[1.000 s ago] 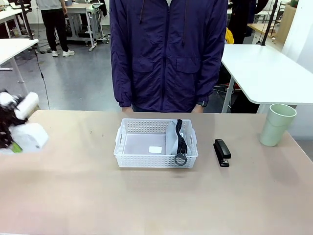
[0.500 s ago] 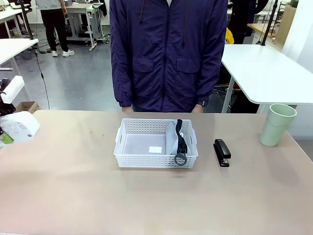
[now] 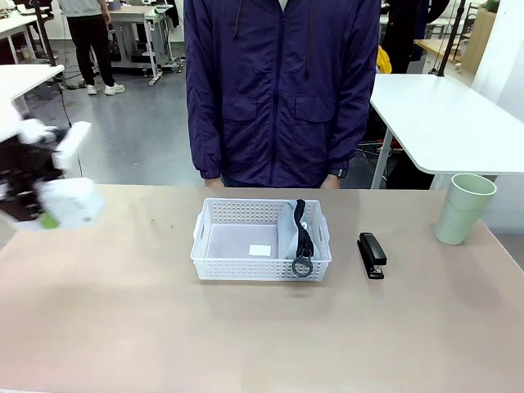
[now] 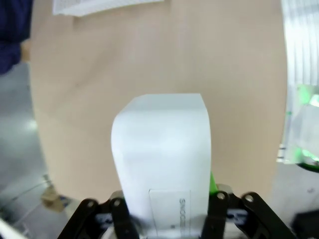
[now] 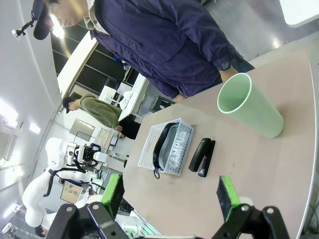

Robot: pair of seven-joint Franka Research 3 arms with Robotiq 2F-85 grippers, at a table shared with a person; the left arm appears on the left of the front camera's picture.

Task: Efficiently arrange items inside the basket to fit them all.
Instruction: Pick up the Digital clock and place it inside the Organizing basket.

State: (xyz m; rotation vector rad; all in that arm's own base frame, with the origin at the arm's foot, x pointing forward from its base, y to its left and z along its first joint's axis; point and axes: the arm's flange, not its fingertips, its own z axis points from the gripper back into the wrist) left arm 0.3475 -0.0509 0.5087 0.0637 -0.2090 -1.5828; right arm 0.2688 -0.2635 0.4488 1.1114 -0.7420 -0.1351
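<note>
While clamped by one end in the jaws of the left gripper (image 4: 167, 215), up over the worktop (image 3: 246, 336) well left of the basket (image 3: 246, 267), could slip free, talking about the white box (image 4: 162, 154). Might also land on the grey pouch (image 3: 288, 233) inside. Jaws of the right gripper (image 5: 170, 196) wide, empty.

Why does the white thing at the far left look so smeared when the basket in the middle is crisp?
Front view: the white box is streaked, most likely by motion blur, while the basket and stapler are sharp. Left wrist view: the same box looks fairly sharp, its edges clear. Right wrist view: crisp, but tilted and bent by the wide-angle lens.
</note>
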